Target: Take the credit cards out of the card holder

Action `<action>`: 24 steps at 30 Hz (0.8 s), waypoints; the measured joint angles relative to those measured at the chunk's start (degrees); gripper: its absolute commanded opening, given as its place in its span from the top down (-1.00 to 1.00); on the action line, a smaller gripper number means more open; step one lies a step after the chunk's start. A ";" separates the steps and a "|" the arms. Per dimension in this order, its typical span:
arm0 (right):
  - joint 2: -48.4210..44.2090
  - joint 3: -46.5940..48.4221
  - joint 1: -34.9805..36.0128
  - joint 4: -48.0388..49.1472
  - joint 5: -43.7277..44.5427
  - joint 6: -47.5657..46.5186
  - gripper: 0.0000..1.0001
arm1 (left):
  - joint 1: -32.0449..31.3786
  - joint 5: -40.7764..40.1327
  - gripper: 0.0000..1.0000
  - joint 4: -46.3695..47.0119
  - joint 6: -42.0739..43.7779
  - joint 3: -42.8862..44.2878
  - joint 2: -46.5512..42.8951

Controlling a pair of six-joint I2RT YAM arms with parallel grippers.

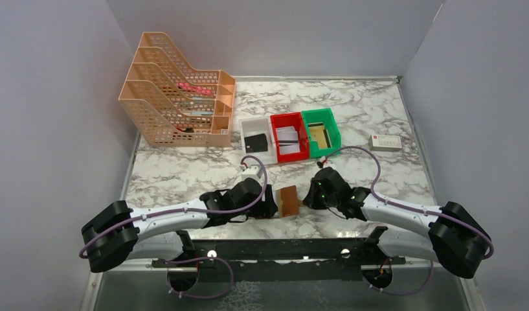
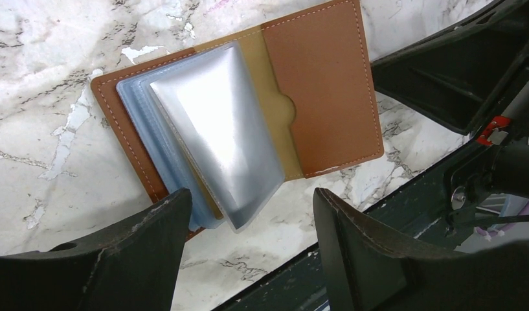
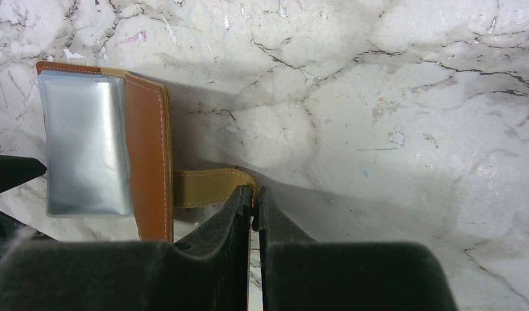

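The brown card holder (image 1: 289,200) lies open on the marble table between my two grippers. In the left wrist view its cover (image 2: 326,84) is spread flat, and the pale clear sleeves (image 2: 216,136) fan up, shiny; I see no card in them. My left gripper (image 2: 248,201) is open, with its fingers on either side of the sleeves' lower corner. My right gripper (image 3: 255,194) is shut on the holder's tan closing tab (image 3: 210,186). A black card (image 1: 256,142), white cards (image 1: 287,137) and a gold card (image 1: 321,135) lie in the bins behind.
A white bin (image 1: 248,124), a red bin (image 1: 280,120) and a green bin (image 1: 333,129) stand side by side behind the holder. An orange mesh file rack (image 1: 177,97) is at the back left. A small white box (image 1: 385,142) lies at the right. A dark rail (image 1: 274,249) runs along the table's near edge.
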 measured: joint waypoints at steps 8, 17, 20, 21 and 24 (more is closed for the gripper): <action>-0.37 0.00 0.00 0.00 -0.11 0.24 0.78 | 0.00 1.40 -0.37 3.17 -0.13 -0.17 2.03; -0.46 0.00 0.00 -0.02 -0.31 0.61 0.71 | 0.00 5.09 -0.34 10.73 0.31 -0.66 5.97; -0.94 0.02 0.00 -0.28 -0.81 0.87 0.61 | 0.00 6.56 -0.31 12.04 1.07 0.61 8.70; -1.07 0.09 0.00 -0.57 -1.01 0.96 0.57 | 0.00 6.88 -0.30 12.11 1.44 1.44 9.66; -1.25 0.55 0.00 -1.88 -1.36 1.42 0.40 | 0.00 7.82 -0.26 12.92 2.91 4.22 12.15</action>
